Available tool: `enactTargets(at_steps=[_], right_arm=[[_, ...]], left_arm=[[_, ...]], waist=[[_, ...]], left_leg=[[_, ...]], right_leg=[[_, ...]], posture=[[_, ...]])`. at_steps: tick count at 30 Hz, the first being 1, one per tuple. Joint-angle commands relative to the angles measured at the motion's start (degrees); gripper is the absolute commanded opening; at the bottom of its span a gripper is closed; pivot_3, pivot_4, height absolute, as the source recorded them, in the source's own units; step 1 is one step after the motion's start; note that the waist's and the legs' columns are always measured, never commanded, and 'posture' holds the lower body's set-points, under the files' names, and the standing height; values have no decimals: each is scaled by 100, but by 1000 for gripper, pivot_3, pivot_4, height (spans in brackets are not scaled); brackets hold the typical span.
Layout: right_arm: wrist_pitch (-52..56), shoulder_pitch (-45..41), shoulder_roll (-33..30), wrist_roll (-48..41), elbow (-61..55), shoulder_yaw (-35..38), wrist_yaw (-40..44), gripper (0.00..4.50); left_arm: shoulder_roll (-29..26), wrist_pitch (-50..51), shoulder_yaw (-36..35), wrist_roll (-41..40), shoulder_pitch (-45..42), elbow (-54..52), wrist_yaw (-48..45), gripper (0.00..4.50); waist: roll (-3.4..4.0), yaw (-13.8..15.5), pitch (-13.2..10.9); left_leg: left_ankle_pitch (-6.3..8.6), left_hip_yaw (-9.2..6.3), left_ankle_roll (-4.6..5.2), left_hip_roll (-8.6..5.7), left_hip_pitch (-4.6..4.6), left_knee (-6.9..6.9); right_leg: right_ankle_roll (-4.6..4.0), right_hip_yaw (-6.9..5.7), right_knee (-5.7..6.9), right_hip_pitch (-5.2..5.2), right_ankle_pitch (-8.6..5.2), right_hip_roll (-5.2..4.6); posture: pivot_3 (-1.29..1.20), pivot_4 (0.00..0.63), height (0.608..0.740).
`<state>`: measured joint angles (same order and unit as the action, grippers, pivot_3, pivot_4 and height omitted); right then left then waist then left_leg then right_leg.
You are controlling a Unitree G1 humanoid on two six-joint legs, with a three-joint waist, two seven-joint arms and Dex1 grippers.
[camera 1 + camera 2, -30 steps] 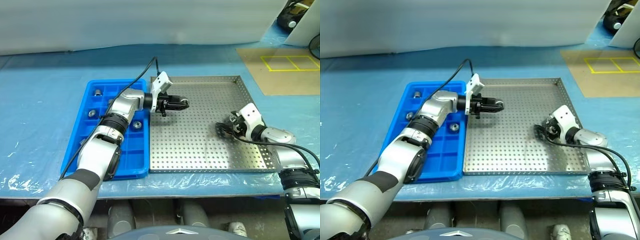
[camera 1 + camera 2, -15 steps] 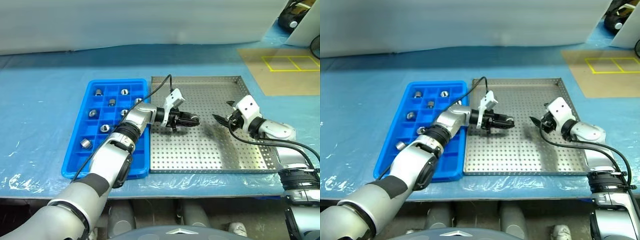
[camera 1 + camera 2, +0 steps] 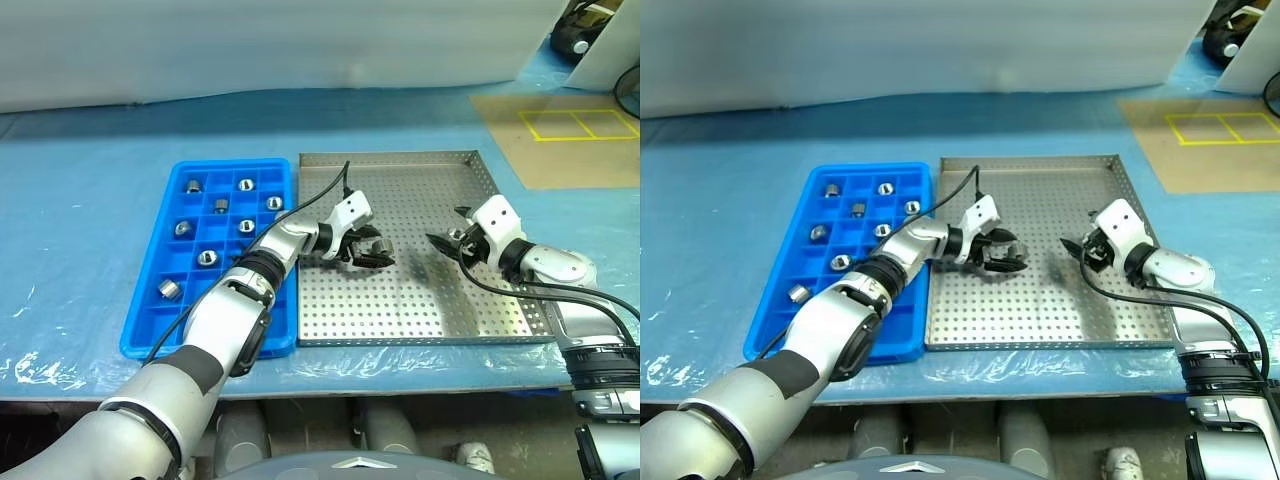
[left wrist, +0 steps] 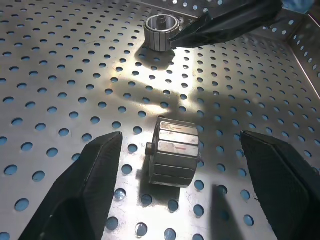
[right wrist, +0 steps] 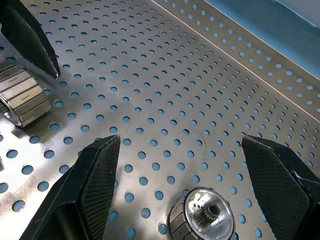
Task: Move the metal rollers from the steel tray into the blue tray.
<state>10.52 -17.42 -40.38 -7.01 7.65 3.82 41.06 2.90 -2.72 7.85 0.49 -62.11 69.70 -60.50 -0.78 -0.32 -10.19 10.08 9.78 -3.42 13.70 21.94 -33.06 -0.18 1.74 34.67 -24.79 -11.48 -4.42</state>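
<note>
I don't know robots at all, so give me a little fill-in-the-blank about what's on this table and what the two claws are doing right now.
1. The left gripper has its fingers ____ on either side of a roller lying on its side.
2. The rollers already moved sit in the small compartments of the ____ tray.
3. The floor of the steel tray is full of small ____.
4. The right gripper holds ____; an upright roller stands between its open fingers.

Missing words: open; blue; holes; nothing

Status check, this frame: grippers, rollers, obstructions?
Left gripper open, straddling a roller on the steel tray. Right gripper open over another roller. Nothing in the way.
</note>
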Motion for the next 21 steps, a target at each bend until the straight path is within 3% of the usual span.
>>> enactTargets(at_steps=[1,10,17,21], right_arm=[[143,-72,35,-293,-334,341,-52,3976],[601,-114,-87,-609,-580,376,275,3976],[589,-269,-45,-537,-394,253,417,3976],[489,-378,14,-469,-178,194,442,3976]], left_arm=[[-75,58,-432,-423,-431,-248,-280,3985],[-856,1053,-1123,-1520,-1423,-1764,-1494,3985],[-2075,1353,-1329,-1517,-2472,-937,-2070,3985],[-2529,806,-770,-1098,-1945,-1051,-2984,3985]], waist=[[-1,-18,-1],[1,-24,-2],[5,-41,-7],[9,-21,-6]], left_leg=[[0,0,0,0,2,0],[0,7,0,2,7,12],[-1,17,-4,3,5,21],[-2,22,-7,3,-2,38]], right_leg=[[0,0,0,-2,0,0],[-1,-1,-2,-17,-1,0],[0,1,-3,-27,-1,1],[0,2,-12,-24,-2,1]], posture=[[-375,150,740],[-343,150,740],[-303,150,740],[-299,150,740]])
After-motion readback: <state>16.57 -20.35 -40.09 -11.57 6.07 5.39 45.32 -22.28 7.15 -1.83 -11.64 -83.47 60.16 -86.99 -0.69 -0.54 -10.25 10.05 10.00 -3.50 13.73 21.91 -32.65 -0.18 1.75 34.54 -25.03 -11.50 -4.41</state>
